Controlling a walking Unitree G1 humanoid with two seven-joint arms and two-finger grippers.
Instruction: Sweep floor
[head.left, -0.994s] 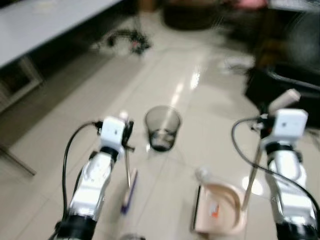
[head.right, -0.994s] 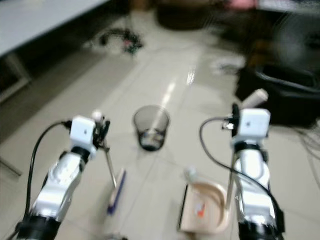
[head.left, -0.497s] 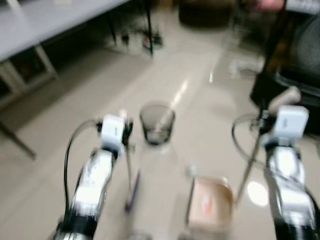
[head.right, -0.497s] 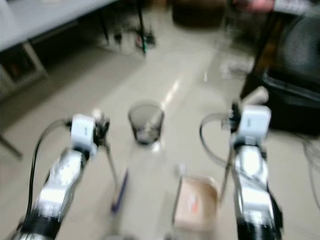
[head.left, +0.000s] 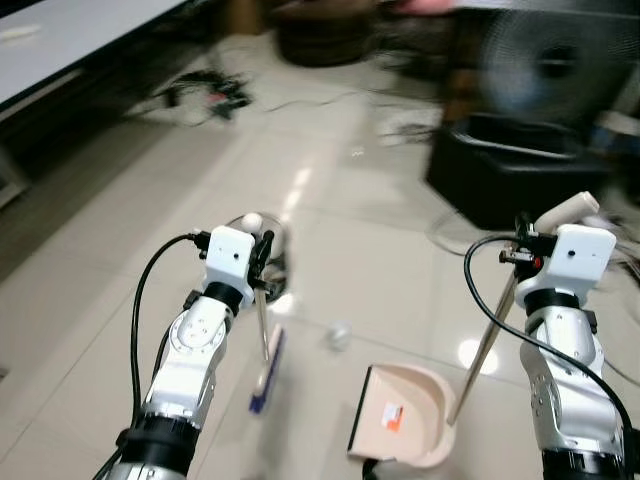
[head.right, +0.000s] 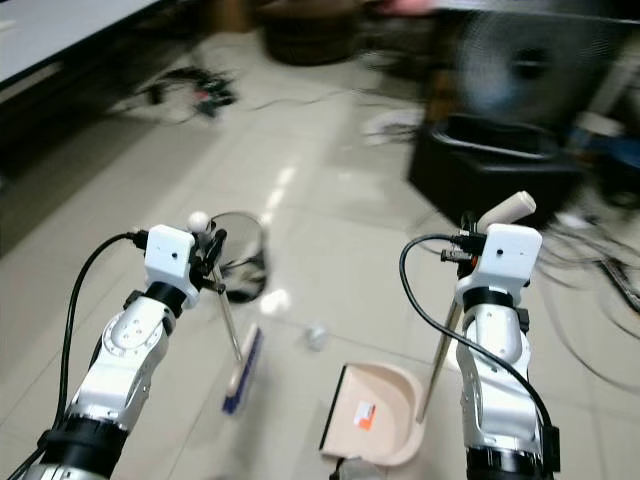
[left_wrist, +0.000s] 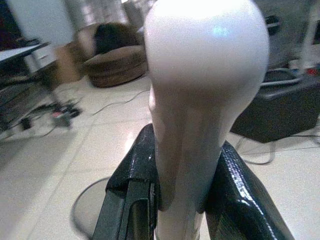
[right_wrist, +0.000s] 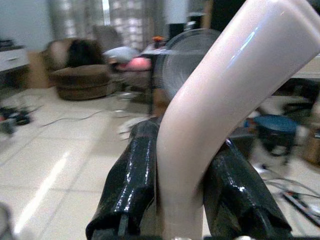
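My left gripper (head.left: 258, 262) is shut on the pale handle of a broom (left_wrist: 200, 90), with black fingers (left_wrist: 134, 180) on both sides of it. The broom's purple-blue head (head.left: 266, 372) rests on the tiled floor below. My right gripper (head.left: 522, 256) is shut on the long beige handle (right_wrist: 210, 100) of a dustpan. The beige dustpan (head.left: 402, 415) lies flat on the floor between the arms. A small crumpled white ball (head.left: 339, 336) lies on the tiles between the broom head and the dustpan. A dark see-through bin (head.right: 240, 268) stands just behind the left gripper.
A black box (head.left: 505, 170) with a standing fan (head.left: 548, 60) is at the far right. Loose cables (head.right: 600, 290) trail beside it. More cables (head.left: 200, 92) lie under a white table (head.left: 60, 40) at the far left. A brown beanbag (head.left: 320, 20) sits at the back.
The whole picture has shifted as the camera turned, so the bin now shows behind the left gripper instead of between the arms. Both grippers keep their holds.
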